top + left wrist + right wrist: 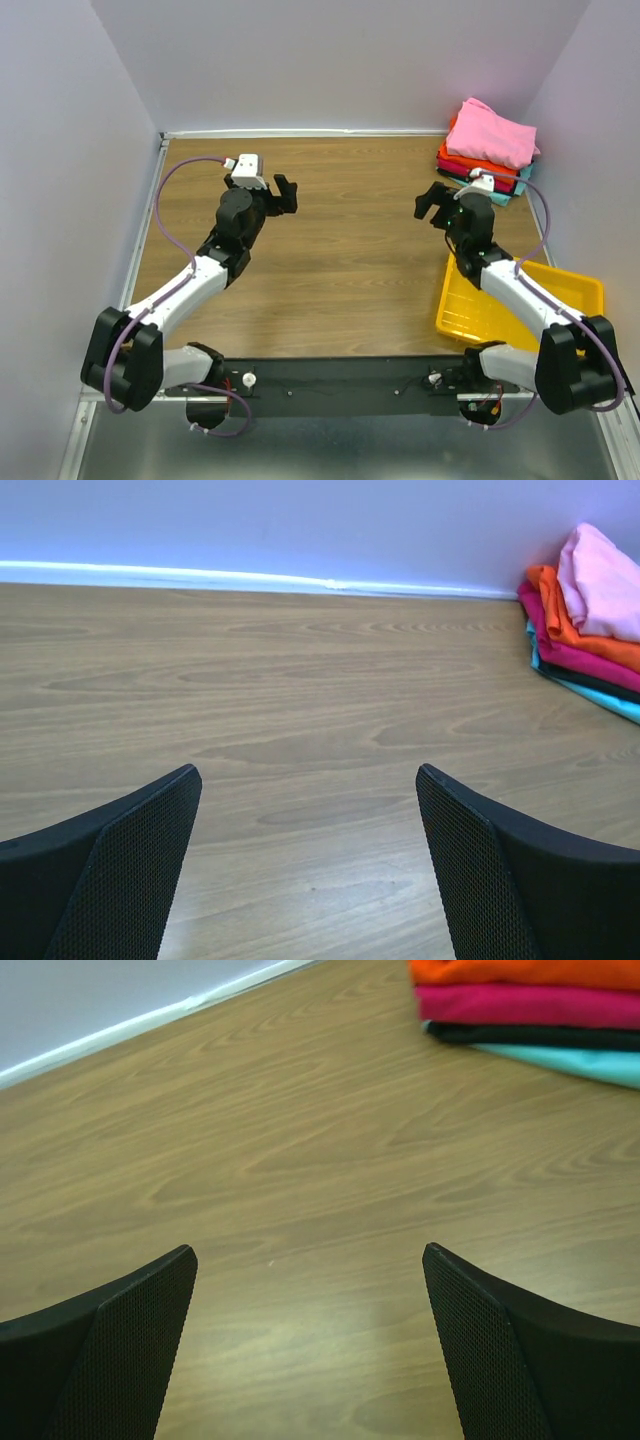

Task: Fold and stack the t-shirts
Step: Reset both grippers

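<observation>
The t-shirts lie folded in one stack at the table's back right corner: light pink on top, then orange, crimson, dark and teal layers. The left wrist view shows the stack at its right edge, and the right wrist view shows it at the top right. My left gripper hovers open over the bare wood at the back left, its fingers wide apart with nothing between them. To the left of the stack, my right gripper is open and empty too, fingers spread.
A yellow plastic tray sits at the near right, partly under my right arm. Pale walls close the table at the back and on both sides. A white strip runs along the foot of the back wall.
</observation>
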